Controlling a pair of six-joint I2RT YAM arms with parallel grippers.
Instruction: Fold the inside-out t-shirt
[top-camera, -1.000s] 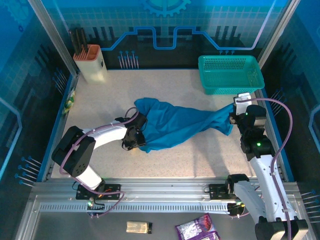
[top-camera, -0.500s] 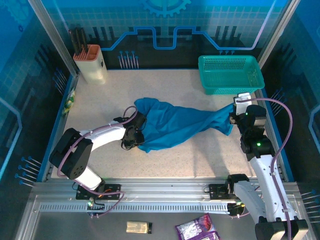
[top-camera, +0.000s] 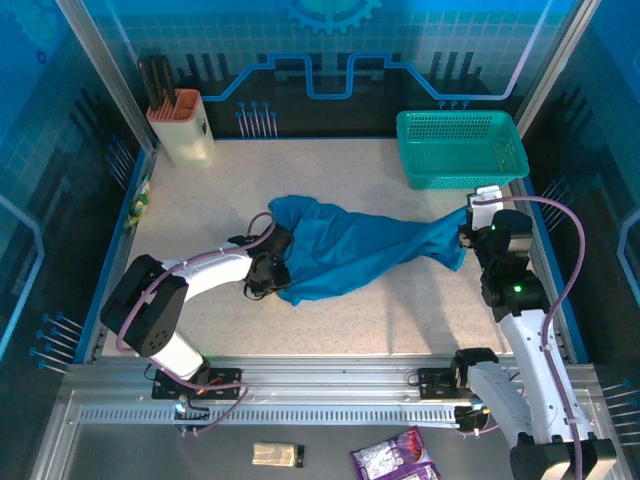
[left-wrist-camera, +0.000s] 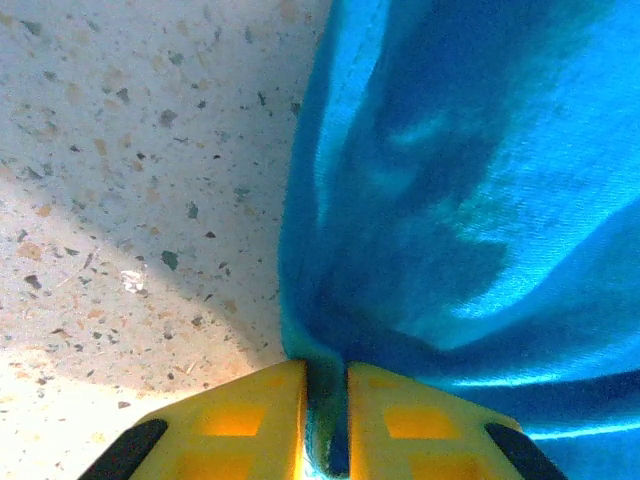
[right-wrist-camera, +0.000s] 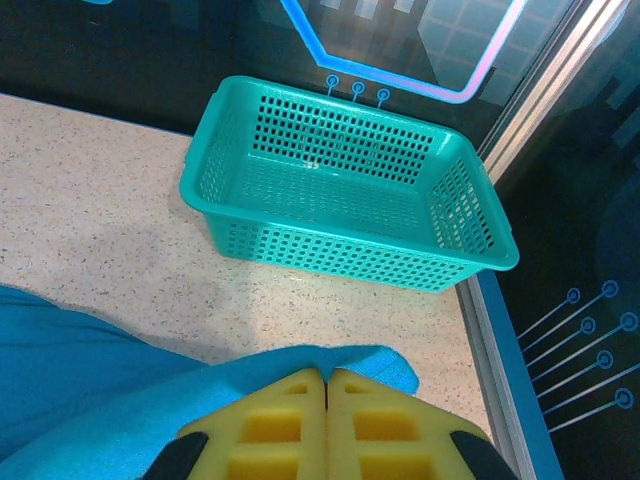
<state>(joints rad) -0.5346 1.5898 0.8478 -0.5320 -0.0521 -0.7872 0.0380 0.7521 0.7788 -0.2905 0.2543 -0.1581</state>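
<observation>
I am looking down on a speckled table (top-camera: 400, 310) with a blue-teal t-shirt (top-camera: 350, 255) lying crumpled across its middle. Well beyond the t-shirt's left end, at the far side, stands a beige holder (top-camera: 185, 130) with dark utensils in it. At the t-shirt's near left edge is the left gripper (left-wrist-camera: 326, 380), its yellow fingers almost together with a fold of the cloth pinched between them. The t-shirt is bunched wide on its left and narrows into a strip toward its right. At that right tip the right gripper (right-wrist-camera: 327, 378) has its yellow fingers pressed together on the cloth. Beyond the right tip, apart from the t-shirt, sits a teal mesh basket (top-camera: 465, 178).
</observation>
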